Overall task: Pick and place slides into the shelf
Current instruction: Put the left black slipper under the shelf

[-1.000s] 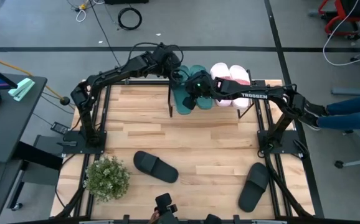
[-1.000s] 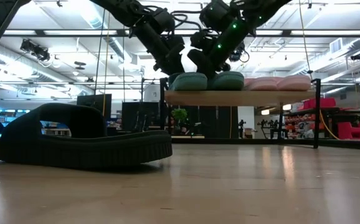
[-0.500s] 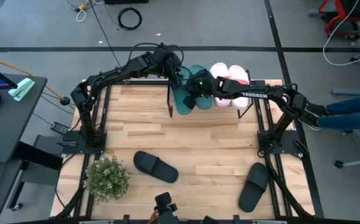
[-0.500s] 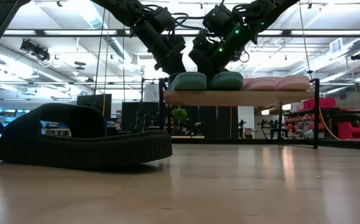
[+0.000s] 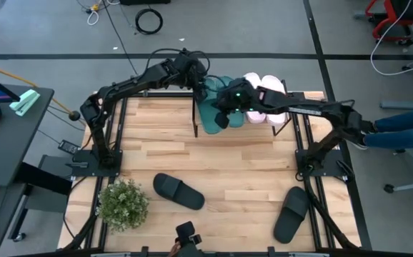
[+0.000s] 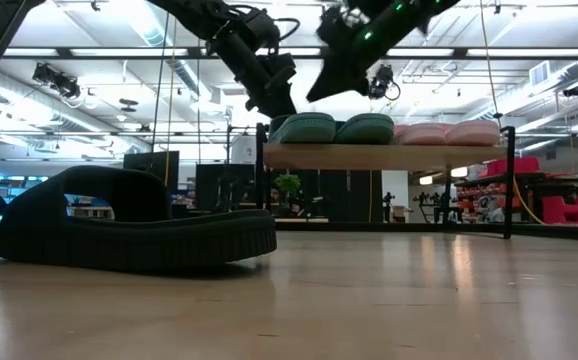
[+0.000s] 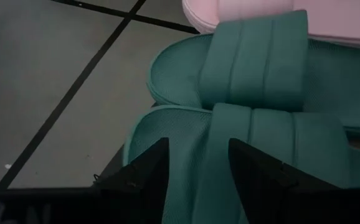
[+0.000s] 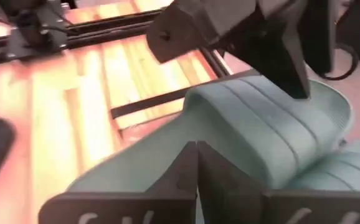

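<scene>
Two teal slides (image 5: 212, 108) (image 6: 304, 128) and two pink slides (image 5: 262, 91) (image 6: 439, 132) lie side by side, soles down, on the shelf (image 6: 389, 156) at the table's far edge. My left gripper (image 7: 198, 174) (image 5: 205, 80) is open, right over the leftmost teal slide (image 7: 186, 143). My right gripper (image 8: 197, 168) (image 6: 316, 93) is shut and empty, raised above the teal pair. Two black slides (image 5: 178, 190) (image 5: 292, 214) lie on the table near its front; one fills the low view's left (image 6: 129, 225). My left gripper comes down slanting from the far left. Its open fingers (image 7: 146, 171) stand over the leftmost teal slide's strap (image 7: 230, 143). I cannot tell whether they touch it. The slide lies flat on the shelf.
A potted plant (image 5: 123, 203) stands at the table's near left corner. The shelf's black wire legs (image 5: 195, 118) stand on the tabletop's far part. Bare wood lies between the shelf and the black slides. A person's legs (image 5: 406, 128) show beyond the right edge.
My right gripper has gone up from the teal slides' straps and a little toward the table's right edge, now clear above them. The teal slides stay on the shelf.
</scene>
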